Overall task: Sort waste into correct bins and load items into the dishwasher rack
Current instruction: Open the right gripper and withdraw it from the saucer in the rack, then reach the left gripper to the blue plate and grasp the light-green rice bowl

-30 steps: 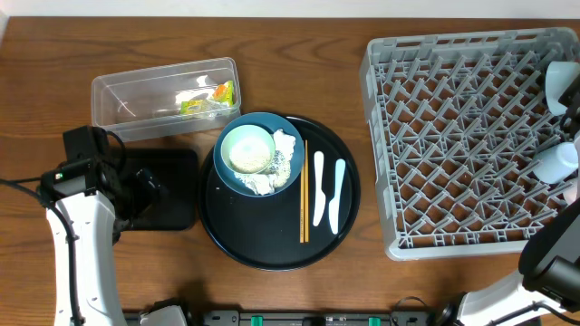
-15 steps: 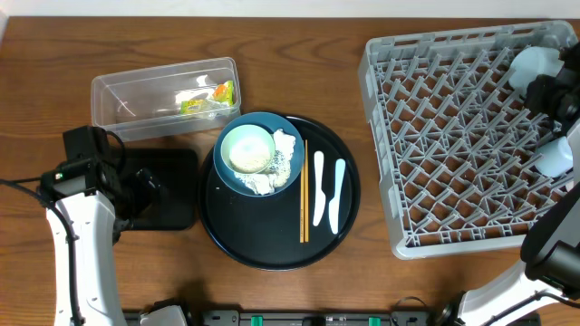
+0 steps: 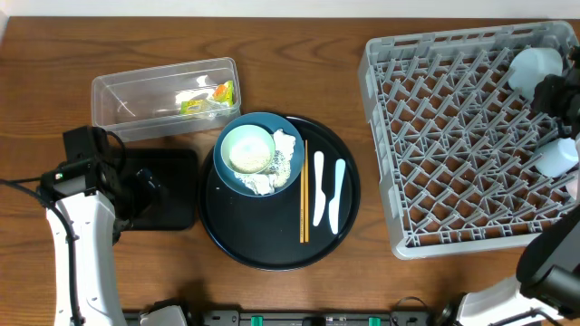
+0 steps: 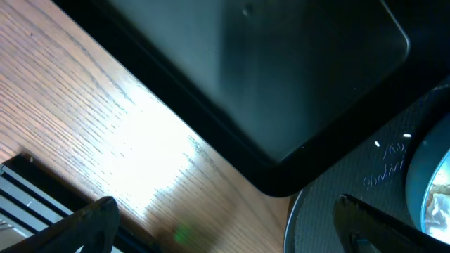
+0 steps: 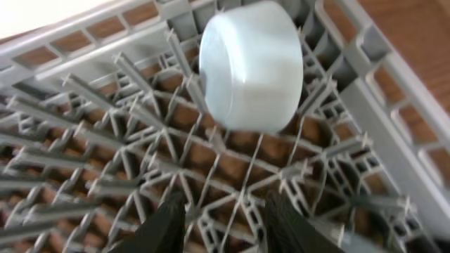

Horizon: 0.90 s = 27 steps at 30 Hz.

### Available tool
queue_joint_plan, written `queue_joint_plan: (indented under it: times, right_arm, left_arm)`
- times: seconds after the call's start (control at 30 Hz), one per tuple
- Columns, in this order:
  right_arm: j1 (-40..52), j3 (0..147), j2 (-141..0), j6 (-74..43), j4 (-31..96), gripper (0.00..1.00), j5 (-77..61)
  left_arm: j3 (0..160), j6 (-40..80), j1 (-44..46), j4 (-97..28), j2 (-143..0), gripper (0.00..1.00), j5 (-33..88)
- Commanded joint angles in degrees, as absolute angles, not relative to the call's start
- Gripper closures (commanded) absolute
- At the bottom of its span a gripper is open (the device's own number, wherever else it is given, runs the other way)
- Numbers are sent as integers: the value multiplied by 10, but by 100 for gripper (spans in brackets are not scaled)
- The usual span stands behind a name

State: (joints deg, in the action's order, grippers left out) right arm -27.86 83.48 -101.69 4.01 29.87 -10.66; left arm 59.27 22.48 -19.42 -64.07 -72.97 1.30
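Cup [image 5: 252,67], pale, sits tilted on the pegs of the dishwasher rack [image 5: 394,119], just ahead of the right gripper [image 5: 225,223]; its fingers are apart with nothing between them. Left gripper [image 4: 225,211] spread wide, empty, with the black tray [image 4: 281,70] right ahead of it.
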Motion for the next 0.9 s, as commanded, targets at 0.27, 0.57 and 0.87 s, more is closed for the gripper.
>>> queue_joint_plan:
  times: [0.27,0.57,0.87]
  right_arm:
    - [-189,835,-919,44,455,62,-156]
    - [19,835,-921,65,522,55,-169]
    - [184,835,-934,13,501,51,-143]
  left_arm:
    - [591,225,-197,-642,-730,2,8]
    - [591,225,-197,-642,-730,2,8]
    - [591,225,-197,-642,-730,2,8]
